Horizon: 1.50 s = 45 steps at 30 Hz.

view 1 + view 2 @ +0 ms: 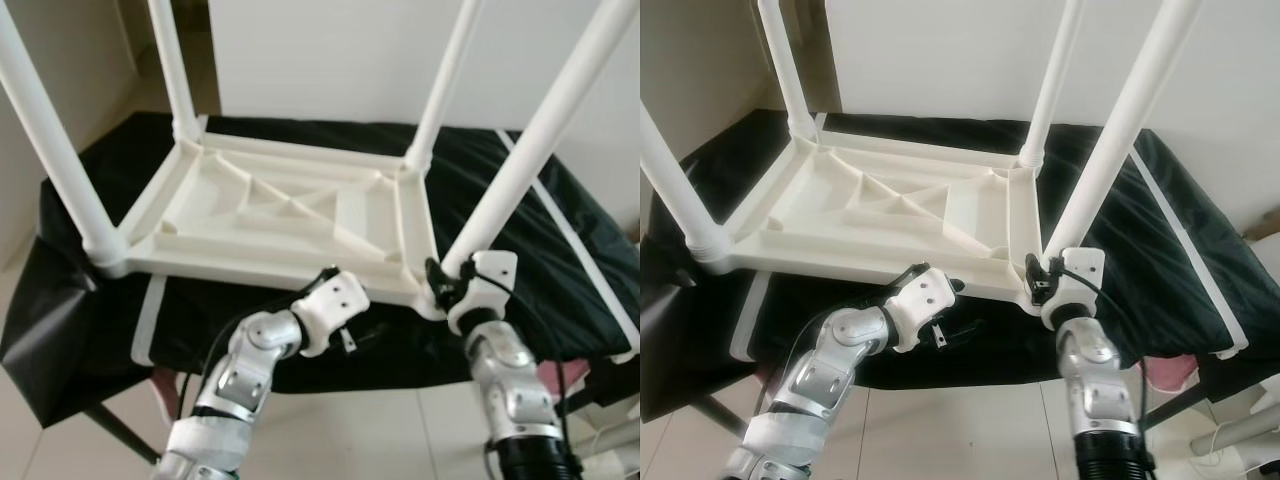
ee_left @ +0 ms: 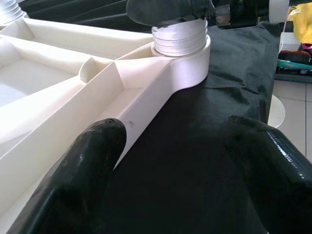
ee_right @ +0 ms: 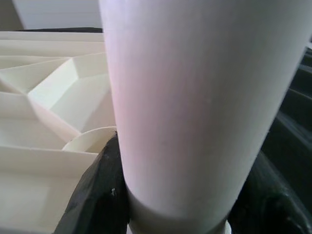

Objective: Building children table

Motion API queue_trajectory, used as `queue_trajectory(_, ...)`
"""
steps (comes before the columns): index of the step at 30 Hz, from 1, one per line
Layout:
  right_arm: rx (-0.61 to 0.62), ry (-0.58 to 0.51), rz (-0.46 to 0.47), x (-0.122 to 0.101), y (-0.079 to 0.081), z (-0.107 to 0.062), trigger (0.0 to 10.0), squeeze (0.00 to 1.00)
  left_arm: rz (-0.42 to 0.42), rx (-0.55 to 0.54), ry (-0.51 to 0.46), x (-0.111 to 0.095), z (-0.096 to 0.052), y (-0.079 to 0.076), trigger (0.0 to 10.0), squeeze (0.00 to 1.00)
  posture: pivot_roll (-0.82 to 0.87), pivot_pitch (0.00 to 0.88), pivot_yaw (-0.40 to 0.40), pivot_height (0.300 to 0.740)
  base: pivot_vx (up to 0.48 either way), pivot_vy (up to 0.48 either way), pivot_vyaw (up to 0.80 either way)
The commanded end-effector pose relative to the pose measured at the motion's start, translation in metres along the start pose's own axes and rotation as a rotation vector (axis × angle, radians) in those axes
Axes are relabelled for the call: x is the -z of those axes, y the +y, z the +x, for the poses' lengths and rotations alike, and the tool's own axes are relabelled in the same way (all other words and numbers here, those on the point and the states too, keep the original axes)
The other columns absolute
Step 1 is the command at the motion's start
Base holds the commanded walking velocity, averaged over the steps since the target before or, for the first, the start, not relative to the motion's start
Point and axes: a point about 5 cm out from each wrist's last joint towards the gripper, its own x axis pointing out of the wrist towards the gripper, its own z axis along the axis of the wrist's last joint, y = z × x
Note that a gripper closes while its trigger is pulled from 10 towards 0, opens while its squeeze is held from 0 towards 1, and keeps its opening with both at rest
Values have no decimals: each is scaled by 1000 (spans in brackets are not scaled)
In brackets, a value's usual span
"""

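A white plastic children's table top [image 1: 280, 215] lies upside down on a black-covered work table [image 1: 90, 180]. Its legs stand up from the corners: near left [image 1: 50, 150], far left [image 1: 175, 70], far right [image 1: 445, 80] and near right [image 1: 530, 150]. My right gripper [image 1: 447, 275] is shut on the near right leg [image 3: 190, 107] just above its socket, one black finger [image 3: 100, 195] on each side. My left gripper [image 2: 175, 141] is open at the top's front edge. One finger [image 2: 92, 161] touches the rim, the other is over the black cloth. The threaded base [image 2: 179, 39] of that leg sits in the corner socket ahead.
The black cloth [image 1: 560, 230] hangs over the work table's edges, with a white strip [image 1: 575, 240] along its right side. A white wall stands close behind. Pale floor tiles [image 1: 380, 430] lie below, with pink items [image 1: 1165, 372] under the table at right.
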Motion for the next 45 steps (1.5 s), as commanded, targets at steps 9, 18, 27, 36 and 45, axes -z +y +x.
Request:
queue_trajectory(9,126,123,84,26,23,-5,10000,0,-6,-174,0,-1,2,8,10000,0,-7,34,-72,740,0,0,0)
queue_trajectory(18,144,94,109,22,35,-3,10000,0,-127,-111,-31,0,2,5,10000,0,3,33,-77,740,0,0,0)
queue_trajectory(27,77,-4,88,6,17,-2,10000,0,-149,-32,-51,-4,1,-1,10000,0,2,22,-79,740,0,0,0)
queue_trajectory(36,-106,-24,31,1,-5,-2,10000,0,-115,-15,-66,-7,1,-2,10000,0,-2,7,-83,740,0,0,0)
queue_trajectory(45,-409,-4,-80,0,-16,1,10000,0,-112,11,-67,-7,0,-5,10000,0,-9,0,-82,740,0,0,0)
